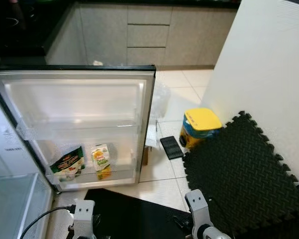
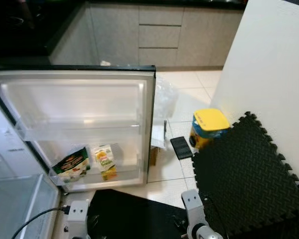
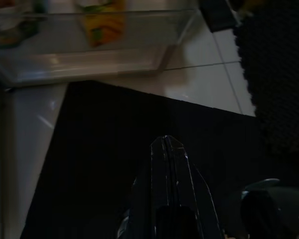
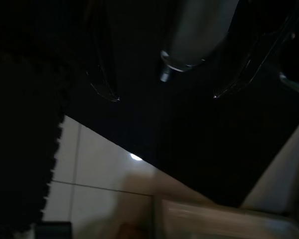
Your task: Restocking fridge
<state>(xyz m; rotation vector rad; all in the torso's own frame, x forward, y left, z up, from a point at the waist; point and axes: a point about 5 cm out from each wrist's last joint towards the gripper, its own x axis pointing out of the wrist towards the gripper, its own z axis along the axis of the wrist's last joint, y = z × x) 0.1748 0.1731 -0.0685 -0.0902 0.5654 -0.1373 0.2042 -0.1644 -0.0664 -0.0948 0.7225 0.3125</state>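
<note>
You had the fridge door (image 1: 79, 107) swung wide, with a green packet (image 1: 68, 163) and a juice carton (image 1: 100, 157) standing in its lowest bin, held upright by the rail. The left gripper (image 3: 167, 149) hung low, fingers pressed together, empty; the right gripper (image 4: 164, 97) spread apart, empty. The yellow-lidded tub (image 1: 200, 127) waited on the floor beside the foam mat (image 1: 244, 169), tiles between offering room.

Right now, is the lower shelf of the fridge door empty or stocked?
Stocked. The lower door shelf holds a green packet and a juice carton, standing side by side.
</note>
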